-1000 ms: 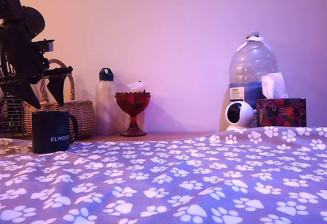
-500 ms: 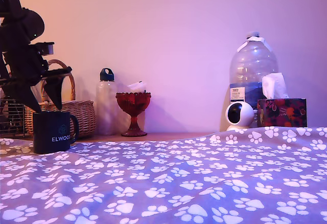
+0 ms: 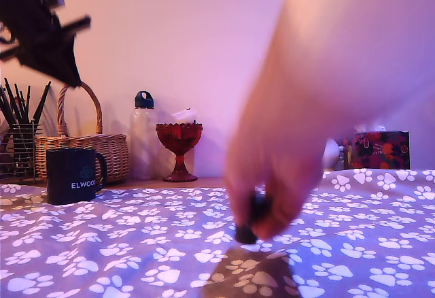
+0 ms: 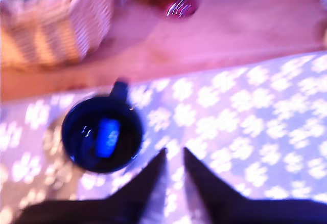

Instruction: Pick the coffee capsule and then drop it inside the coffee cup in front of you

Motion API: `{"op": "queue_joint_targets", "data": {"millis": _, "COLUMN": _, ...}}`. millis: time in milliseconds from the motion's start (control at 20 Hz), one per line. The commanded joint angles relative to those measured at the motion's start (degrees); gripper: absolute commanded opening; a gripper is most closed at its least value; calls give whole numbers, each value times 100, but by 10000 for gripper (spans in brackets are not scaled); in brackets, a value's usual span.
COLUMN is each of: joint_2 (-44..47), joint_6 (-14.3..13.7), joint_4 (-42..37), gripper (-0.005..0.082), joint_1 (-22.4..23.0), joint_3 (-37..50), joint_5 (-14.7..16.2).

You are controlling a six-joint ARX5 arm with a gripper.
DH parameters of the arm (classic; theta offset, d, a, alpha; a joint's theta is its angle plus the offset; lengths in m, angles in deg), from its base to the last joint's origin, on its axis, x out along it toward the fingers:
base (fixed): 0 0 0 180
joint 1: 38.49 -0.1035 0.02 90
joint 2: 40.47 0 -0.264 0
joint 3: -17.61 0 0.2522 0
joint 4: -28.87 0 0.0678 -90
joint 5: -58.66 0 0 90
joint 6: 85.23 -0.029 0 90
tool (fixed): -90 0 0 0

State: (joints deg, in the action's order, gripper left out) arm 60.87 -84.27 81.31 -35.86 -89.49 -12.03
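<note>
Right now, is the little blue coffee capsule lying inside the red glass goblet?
No. The little blue coffee capsule lies inside the dark navy ceramic mug, not the red glass goblet. The wrist view shows it at the mug's bottom.

Navy mug (white lettering); blue capsule; paw-print cloth; red goblet.

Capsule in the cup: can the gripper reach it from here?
Probably yes. The capsule lies in the open cup with nothing over it, and the gripper hangs above, just off the rim. The person's hand is well away on the cloth. The cup's walls could crowd it.
</note>
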Motion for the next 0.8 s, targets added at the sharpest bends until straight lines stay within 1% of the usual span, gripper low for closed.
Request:
{"op": "queue_joint_targets", "data": {"millis": 0, "joint_2": -223, "joint_6": -52, "joint_4": -94, "gripper": -1, "joint_1": 131, "joint_3": 686, "joint_5": 42}}
{"op": "queue_joint_targets", "data": {"millis": 200, "joint_2": -1128, "joint_6": -22, "joint_4": -780, "gripper": -1, "joint_1": 319, "joint_3": 2269, "joint_5": 42}}
{"op": "queue_joint_targets", "data": {"millis": 350, "joint_2": -1853, "joint_6": 164, "joint_4": -1163, "gripper": -1, "joint_1": 463, "joint_3": 3257, "joint_5": 127}}
{"op": "queue_joint_targets", "data": {"millis": 500, "joint_2": -2470, "joint_6": 315, "joint_4": -1198, "gripper": -1, "joint_1": 632, "joint_3": 3783, "joint_5": 223}}
{"op": "queue_joint_targets", "data": {"millis": 550, "joint_2": -2680, "joint_6": 313, "joint_4": -1182, "gripper": -1, "joint_1": 723, "joint_3": 3908, "joint_5": 278}}
{"op": "queue_joint_targets", "data": {"millis": 650, "joint_2": -3036, "joint_6": 293, "joint_4": -1180, "gripper": -1, "joint_1": 962, "joint_3": 4103, "joint_5": 275}}
{"op": "queue_joint_targets", "data": {"millis": 750, "joint_2": -3379, "joint_6": 256, "joint_4": -1344, "gripper": -1, "joint_1": 1233, "joint_3": 4347, "joint_5": 275}}
